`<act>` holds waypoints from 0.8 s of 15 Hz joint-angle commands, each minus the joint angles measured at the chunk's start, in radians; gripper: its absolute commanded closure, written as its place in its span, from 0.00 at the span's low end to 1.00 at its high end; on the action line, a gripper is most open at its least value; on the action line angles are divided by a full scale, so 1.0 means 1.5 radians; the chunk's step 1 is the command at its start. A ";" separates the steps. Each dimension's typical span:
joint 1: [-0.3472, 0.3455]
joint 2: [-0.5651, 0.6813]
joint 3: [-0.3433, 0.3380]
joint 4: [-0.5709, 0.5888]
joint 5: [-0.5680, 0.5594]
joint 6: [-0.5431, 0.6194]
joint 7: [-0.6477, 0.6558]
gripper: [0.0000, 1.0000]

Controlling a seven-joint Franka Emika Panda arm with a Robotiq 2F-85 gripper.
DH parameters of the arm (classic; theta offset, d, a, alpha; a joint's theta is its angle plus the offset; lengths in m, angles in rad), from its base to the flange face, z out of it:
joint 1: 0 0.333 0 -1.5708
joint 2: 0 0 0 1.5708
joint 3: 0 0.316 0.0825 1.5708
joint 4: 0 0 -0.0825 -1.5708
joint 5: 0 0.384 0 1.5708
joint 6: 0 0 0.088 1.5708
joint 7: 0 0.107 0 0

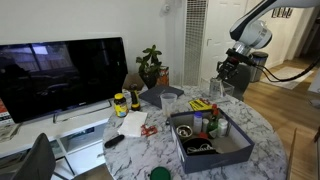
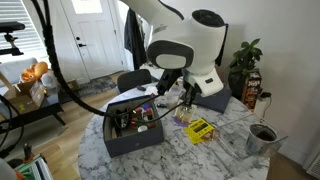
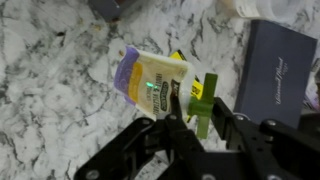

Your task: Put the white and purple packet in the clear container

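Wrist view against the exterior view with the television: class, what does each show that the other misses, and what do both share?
Only the wrist view: the white and purple packet close up, with the shut gripper at its lower edge; it is too small to make out from afar. Only the exterior view: the television, the potted plant and the grey-blue tray of items. Both: the gripper and the marble table.

In an exterior view you have the tray [image 1: 215,155] on the table [image 1: 135,158] at lower centre-right; the television [image 1: 60,75] stands at the left, the plant [image 1: 150,65] behind at centre; in the wrist view the packet [image 3: 150,80] sits mid-frame against the gripper [image 3: 192,108] below it; a box [image 3: 275,65] lies upper right.
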 commanded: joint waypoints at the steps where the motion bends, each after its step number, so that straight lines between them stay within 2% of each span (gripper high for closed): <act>1: -0.011 0.006 -0.017 0.061 0.078 0.012 0.029 0.89; 2: 0.000 -0.002 -0.017 0.036 0.040 0.002 0.013 0.89; 3: -0.002 -0.002 -0.020 0.047 0.043 0.001 0.015 0.64; 5: 0.000 0.000 -0.020 0.047 0.042 0.001 0.015 0.64; 6: 0.005 0.012 -0.015 0.042 0.056 0.014 0.029 0.89; 7: 0.006 0.027 -0.007 0.048 0.119 0.081 0.017 0.89; 12: -0.016 0.099 0.019 0.128 0.329 0.235 -0.084 0.89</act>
